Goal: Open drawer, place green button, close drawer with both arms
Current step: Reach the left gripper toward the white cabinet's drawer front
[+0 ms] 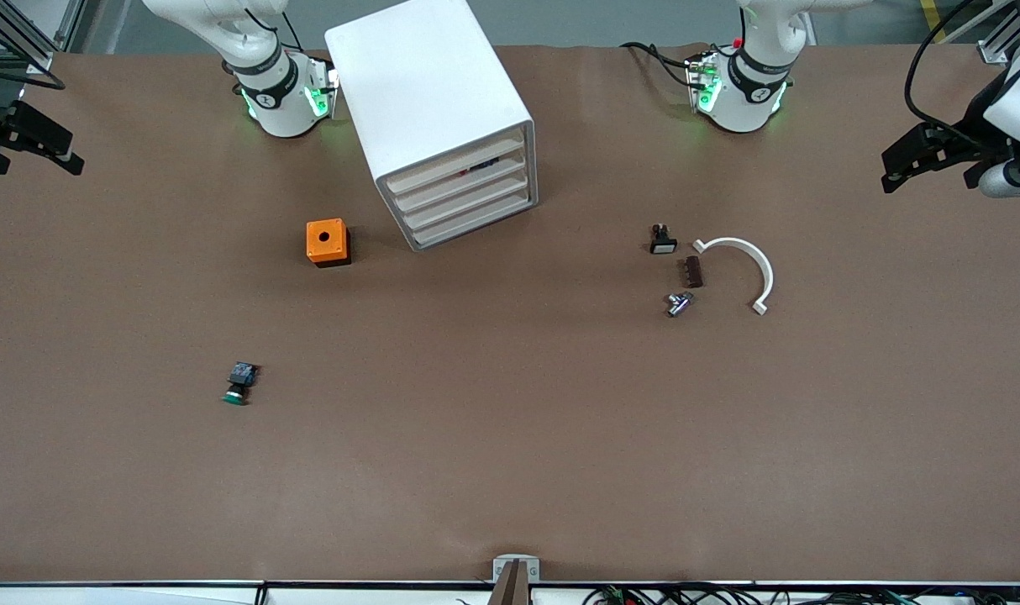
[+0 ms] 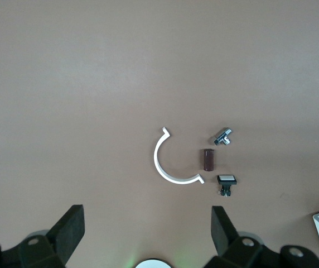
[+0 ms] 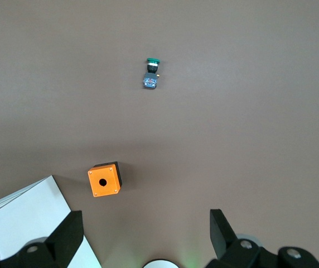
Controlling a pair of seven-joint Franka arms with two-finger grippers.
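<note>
With both the left pincer (image 2: 146,231) and right pincer (image 3: 144,234) spread empty, I'd square one onto a drawer (image 1: 468,195) front and pull straight.

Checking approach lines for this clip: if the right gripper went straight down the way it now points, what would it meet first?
Probably bare table. The open right gripper points down between the orange cube and nothing else; the button lies well off that line, though depth is unclear.
</note>
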